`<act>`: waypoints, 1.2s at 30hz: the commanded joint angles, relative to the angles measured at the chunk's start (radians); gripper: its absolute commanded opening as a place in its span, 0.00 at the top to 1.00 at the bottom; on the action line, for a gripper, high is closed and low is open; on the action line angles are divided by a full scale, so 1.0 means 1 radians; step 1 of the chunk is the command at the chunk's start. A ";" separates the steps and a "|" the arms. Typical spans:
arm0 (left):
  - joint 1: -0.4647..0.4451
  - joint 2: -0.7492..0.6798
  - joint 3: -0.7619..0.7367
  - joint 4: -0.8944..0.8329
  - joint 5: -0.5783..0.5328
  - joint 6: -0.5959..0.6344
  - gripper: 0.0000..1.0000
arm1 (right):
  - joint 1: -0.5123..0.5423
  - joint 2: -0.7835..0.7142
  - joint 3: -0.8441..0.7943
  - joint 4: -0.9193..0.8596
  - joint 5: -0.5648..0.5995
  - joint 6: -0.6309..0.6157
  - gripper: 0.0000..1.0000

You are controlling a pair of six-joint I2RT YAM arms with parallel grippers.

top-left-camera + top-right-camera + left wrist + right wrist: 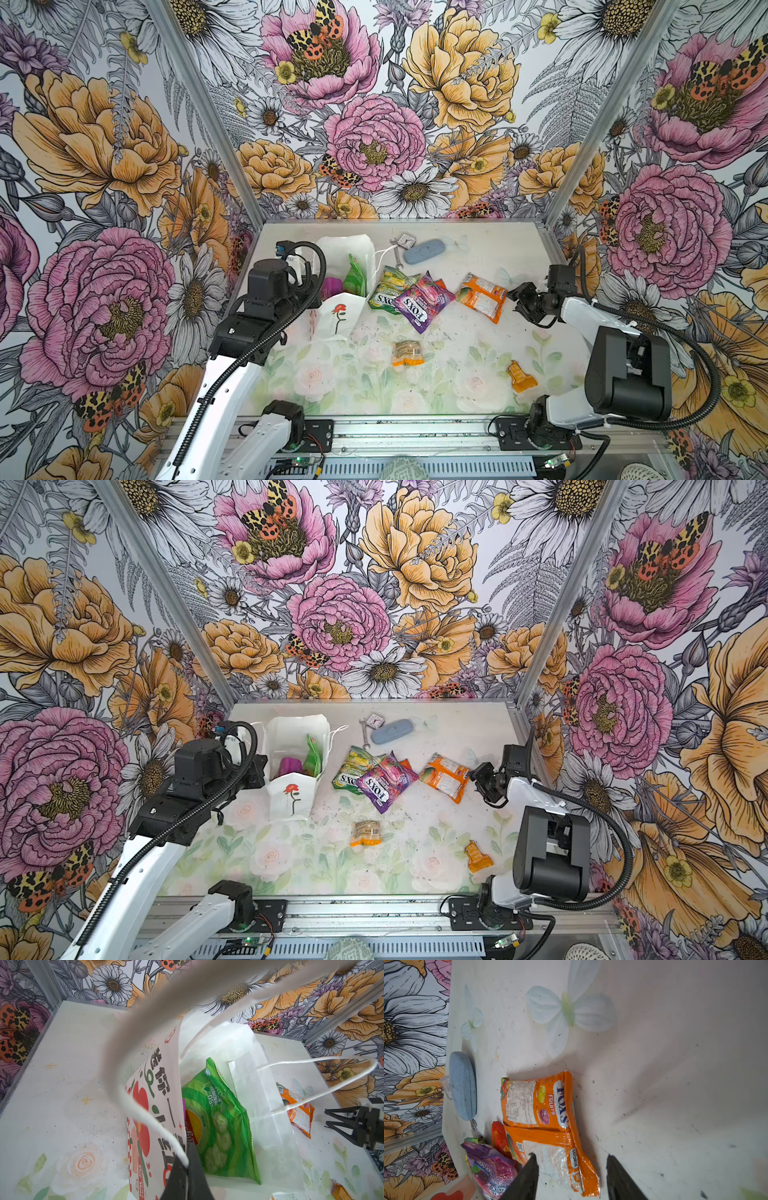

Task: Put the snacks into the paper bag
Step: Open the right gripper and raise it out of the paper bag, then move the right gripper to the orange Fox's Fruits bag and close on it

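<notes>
L claw (187, 1164) grips bag rim; R claw (571, 1155) agape.

A robotics lab test cell is shown: a small bench (415, 386) is enclosed by flower-printed panels (374, 124) held in aluminium posts (199, 95). A left arm (232, 386) and a right arm (623, 365) are bolted to a metal rail (415, 436) along the lower edge of the frame, where bare circuit boards (299, 460) are left exposed.
</notes>
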 commanded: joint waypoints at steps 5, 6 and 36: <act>0.028 0.007 0.005 0.060 -0.010 0.020 1.00 | -0.002 0.080 -0.017 0.147 -0.063 0.034 0.45; 0.030 0.008 0.007 0.060 -0.007 0.020 1.00 | -0.002 0.094 -0.020 0.156 -0.065 0.039 0.45; 0.076 0.004 0.011 0.061 0.029 0.014 1.00 | 0.091 0.151 -0.092 0.306 -0.113 0.143 0.91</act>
